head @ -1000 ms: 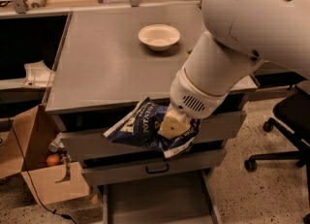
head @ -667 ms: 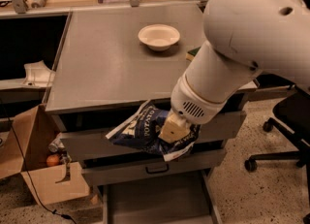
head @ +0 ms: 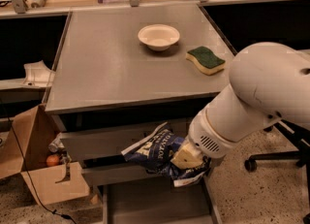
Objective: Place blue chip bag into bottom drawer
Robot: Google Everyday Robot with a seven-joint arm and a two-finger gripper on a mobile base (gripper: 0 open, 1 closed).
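Gripper (head: pixel 186 159) was clamped tight on blue chip bag (head: pixel 154 151). Bag hung above open bottom drawer (head: pixel 155 208), not yet inside. Compared with second before, arm and bag had come lower, closer to drawer. Judgement: descent under way, release still to come.

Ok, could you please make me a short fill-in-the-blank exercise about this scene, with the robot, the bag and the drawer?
1. The hand, below the front edge of the table, grips the bag, whose colour is dark ___.
2. On the table, the green sponge lies beside a white ___.
3. The bag hangs over the bottom drawer, which is ___ (open or shut).
Missing words: blue; bowl; open.
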